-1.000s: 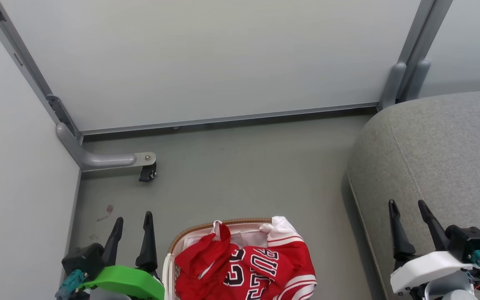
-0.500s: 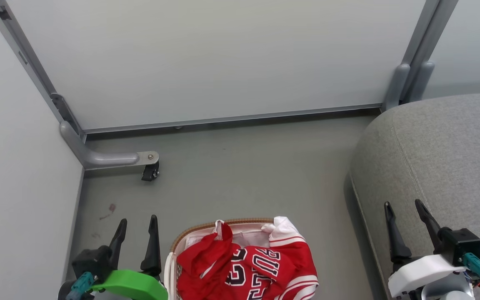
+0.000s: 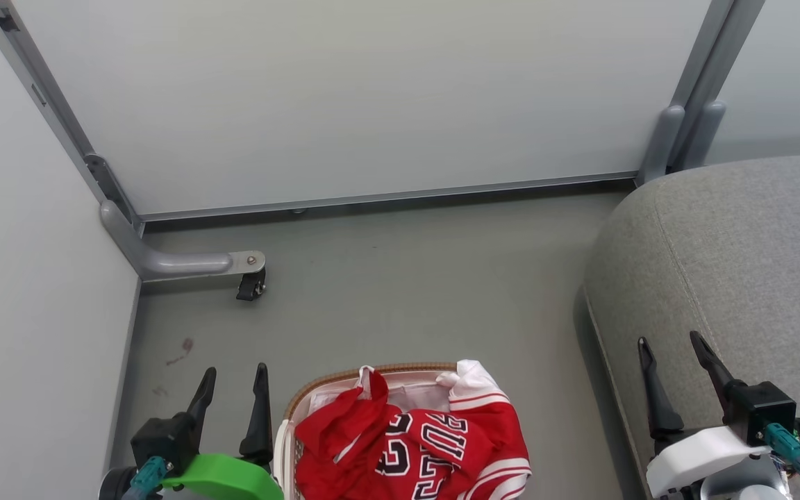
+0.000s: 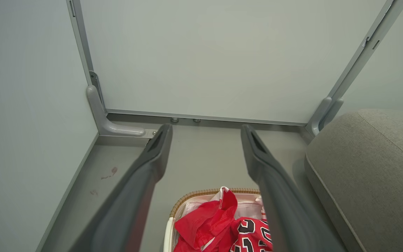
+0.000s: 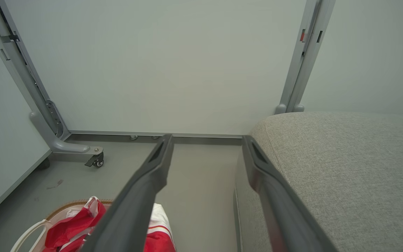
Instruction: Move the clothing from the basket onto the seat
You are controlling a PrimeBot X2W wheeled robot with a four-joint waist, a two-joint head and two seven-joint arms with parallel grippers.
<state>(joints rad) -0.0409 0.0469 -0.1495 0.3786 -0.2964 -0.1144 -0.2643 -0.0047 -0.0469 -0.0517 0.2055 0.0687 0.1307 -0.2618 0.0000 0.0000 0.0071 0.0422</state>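
I see my left gripper (image 3: 235,370) low on the left, above the floor (image 3: 407,278). Its 2 dark fingers stand apart, so it is open and holds nothing. It is just beside the left side of the basket (image 3: 372,369).

My right gripper (image 3: 669,340) is low on the right, by the left edge of the seat (image 3: 754,243). Its 2 fingers stand apart too, so it is open and holds nothing.

The basket stands on the floor, well away from the back edge of the floor, where the pale wall (image 3: 372,104) starts. The basket is white with a brown rim.

The clothing (image 3: 344,430) is in the basket, and it is red. 1 piece is a jersey (image 3: 455,437) with black letters and the number 23, and they look upside down to me. Its white striped edge hangs over the rim on the side toward the seat. Another red piece is bunched up on the left side of the basket. A bit of white liner (image 3: 407,399) shows behind the clothes, at the far side of the basket.

The seat is big and grey, with a round corner and a sewn line. It stands at the right edge of the floor, with a strip of bare floor between it and the basket.

A grey metal foot (image 3: 178,264) with a small black wheel (image 3: 251,286) sits in the back left corner of the floor. A small reddish mark (image 3: 181,347) is near the floor's left edge.
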